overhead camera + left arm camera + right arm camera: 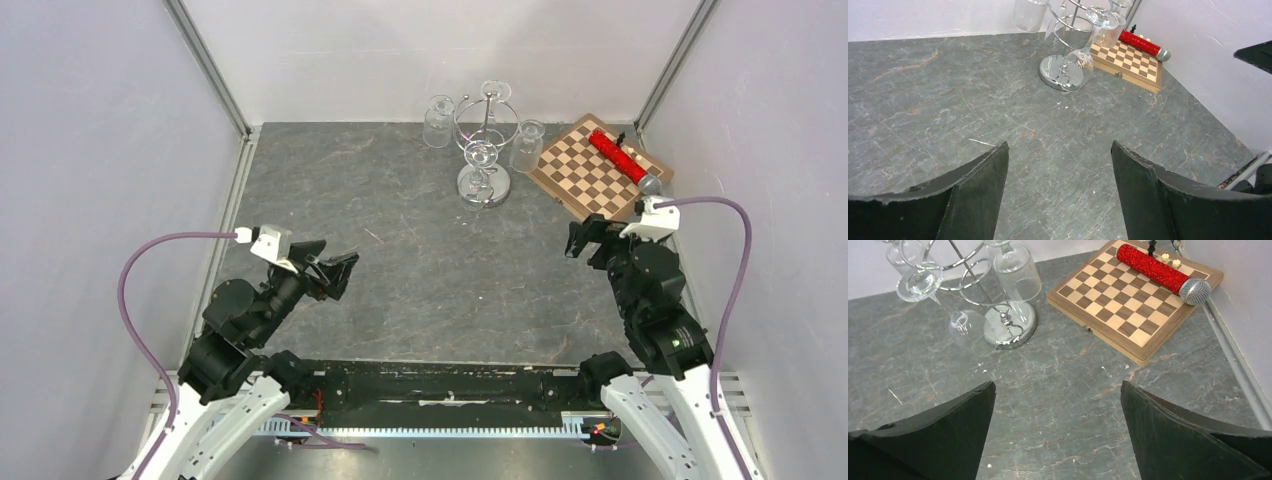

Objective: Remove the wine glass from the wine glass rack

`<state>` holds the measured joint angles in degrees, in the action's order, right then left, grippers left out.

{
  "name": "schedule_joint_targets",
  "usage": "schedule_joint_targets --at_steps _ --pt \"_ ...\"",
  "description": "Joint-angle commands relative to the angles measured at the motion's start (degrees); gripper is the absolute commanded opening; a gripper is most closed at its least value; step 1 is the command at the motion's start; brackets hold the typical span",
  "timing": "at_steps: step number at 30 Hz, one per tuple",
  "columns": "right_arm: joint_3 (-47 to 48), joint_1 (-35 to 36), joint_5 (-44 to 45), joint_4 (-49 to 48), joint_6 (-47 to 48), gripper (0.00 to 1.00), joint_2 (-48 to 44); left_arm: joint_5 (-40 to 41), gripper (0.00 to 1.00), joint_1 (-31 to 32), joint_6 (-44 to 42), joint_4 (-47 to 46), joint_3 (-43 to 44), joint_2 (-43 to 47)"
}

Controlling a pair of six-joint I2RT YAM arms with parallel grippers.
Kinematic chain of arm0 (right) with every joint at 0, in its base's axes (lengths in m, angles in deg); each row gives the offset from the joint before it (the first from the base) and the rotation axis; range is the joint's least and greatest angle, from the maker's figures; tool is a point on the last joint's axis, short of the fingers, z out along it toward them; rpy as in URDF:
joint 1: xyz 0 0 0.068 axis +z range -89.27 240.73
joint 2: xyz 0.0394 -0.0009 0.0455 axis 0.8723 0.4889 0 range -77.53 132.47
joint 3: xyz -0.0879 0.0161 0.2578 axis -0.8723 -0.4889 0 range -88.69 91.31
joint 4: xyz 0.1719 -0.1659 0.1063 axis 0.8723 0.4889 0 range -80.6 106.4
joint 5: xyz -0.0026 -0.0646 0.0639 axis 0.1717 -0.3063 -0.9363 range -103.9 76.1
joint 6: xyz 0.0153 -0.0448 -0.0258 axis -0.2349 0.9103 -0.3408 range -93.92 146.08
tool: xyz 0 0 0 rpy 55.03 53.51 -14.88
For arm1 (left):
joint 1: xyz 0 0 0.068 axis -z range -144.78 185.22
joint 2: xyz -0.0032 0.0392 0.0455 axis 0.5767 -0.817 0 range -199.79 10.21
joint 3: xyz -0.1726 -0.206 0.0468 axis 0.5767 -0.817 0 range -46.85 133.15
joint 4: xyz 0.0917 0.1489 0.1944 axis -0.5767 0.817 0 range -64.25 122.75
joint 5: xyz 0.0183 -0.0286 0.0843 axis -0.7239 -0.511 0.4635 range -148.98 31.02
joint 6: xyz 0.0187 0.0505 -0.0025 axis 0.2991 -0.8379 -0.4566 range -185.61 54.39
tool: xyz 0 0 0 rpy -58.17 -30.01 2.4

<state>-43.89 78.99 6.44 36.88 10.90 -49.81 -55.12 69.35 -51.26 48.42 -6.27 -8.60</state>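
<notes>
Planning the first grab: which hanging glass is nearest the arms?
The front wine glass on the rack; the left glass and right glass hang farther back.

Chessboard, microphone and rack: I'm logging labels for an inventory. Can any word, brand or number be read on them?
None readable.
The chessboard shows only plain squares; the red microphone shows no brand; the wine glass rack and its wine glasses are bare chrome and glass.

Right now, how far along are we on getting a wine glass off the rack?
Nothing done yet: glasses hang from the wine glass rack. In hand: nothing; the left gripper and right gripper are open, empty, clear of it. Left: reach in, grip a wine glass, lift it free.
</notes>
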Motion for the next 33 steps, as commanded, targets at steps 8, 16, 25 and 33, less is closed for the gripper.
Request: schedule_joint_targets --at_steps 8,16,25,33 --pt "4.69 0.11 -6.92 -3.43 7.64 0.98 8.32 1.36 0.81 0.07 -0.55 -0.67 1.52 3.6" --pt "6.57 0.11 -12.38 -9.57 10.5 0.98 14.29 5.33 0.81 0.06 -0.47 1.55 2.14 3.43" --pt "16.24 0.1 -14.92 -10.35 12.42 0.97 25.34 8.0 0.8 0.07 2.11 5.23 3.19 2.83" --pt "21.08 0.08 -18.95 -17.39 10.36 0.89 34.22 2.69 0.8 0.07 8.58 9.28 2.38 4.36"
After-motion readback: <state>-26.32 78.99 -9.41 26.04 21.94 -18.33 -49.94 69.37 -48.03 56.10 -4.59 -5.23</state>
